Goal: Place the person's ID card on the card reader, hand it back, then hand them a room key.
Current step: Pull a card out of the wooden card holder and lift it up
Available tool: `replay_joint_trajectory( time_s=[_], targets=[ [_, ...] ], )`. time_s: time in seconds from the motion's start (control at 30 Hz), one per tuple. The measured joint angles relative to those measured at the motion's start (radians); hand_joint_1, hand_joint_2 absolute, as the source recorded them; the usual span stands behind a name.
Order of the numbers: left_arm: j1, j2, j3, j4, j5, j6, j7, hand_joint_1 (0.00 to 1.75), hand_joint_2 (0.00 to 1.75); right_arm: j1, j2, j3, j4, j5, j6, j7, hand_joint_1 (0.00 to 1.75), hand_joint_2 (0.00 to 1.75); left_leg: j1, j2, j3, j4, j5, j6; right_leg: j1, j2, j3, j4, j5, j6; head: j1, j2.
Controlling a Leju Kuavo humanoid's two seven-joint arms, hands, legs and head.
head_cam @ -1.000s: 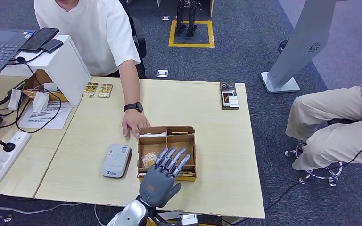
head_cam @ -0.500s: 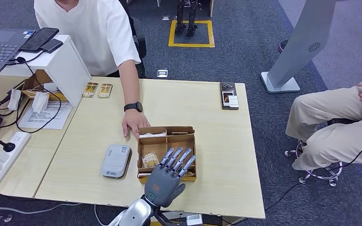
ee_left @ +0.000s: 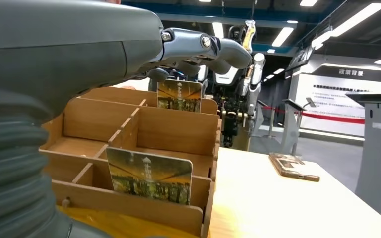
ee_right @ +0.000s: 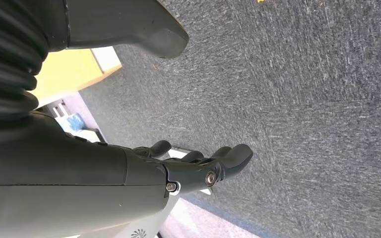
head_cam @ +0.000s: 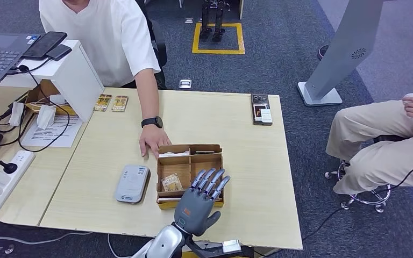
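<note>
Drifting rightward over the card box (head_cam: 190, 173), the left robot hand (head_cam: 199, 204) hovered, fingers spread and empty; no room key picked yet.

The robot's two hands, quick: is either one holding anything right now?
Left hand: open, holds nothing, fingers spread above the wooden card box.
Right hand: holds nothing, fingers slightly bent, hanging over the carpet.

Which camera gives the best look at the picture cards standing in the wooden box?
The left wrist view: the nearest card shows its printed face close up. The head view shows it small in the wooden box. The right wrist view faces carpet.
</note>
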Motion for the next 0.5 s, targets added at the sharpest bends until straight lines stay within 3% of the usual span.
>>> replay_joint_trajectory(
  time_s=[0.37,0.4,0.43,0.5],
  targets=[
    [-0.018,-0.014,-0.011,0.063,-0.021,0.0,-0.006,0.02,1.75,0.0,0.0,0.0,0.0,-0.003,0.0,0.0,0.0,1.75,0.0,0.0,0.0,0.0,0.0,0.0,0.0,0.0,0.0,0.0,0.0,0.0,0.0,0.0],
    [-0.019,-0.014,-0.011,0.067,-0.022,0.0,-0.006,0.23,1.75,0.0,0.0,0.0,0.0,-0.003,0.0,0.0,0.0,1.75,0.0,0.0,0.0,0.0,0.0,0.0,0.0,0.0,0.0,0.0,0.0,0.0,0.0,0.0],
    [-0.019,-0.015,-0.011,0.07,-0.023,0.0,-0.006,0.56,1.75,0.0,0.0,0.0,0.0,-0.003,0.0,0.0,0.0,1.75,0.0,0.0,0.0,0.0,0.0,0.0,0.0,0.0,0.0,0.0,0.0,0.0,0.0,0.0],
    [-0.02,-0.015,-0.011,0.076,-0.024,0.0,-0.006,0.96,1.75,0.0,0.0,0.0,0.0,-0.003,0.0,0.001,0.0,1.75,0.0,0.0,0.0,0.0,0.0,0.0,0.0,0.0,0.0,0.0,0.0,0.0,0.0,0.0]
  ],
)
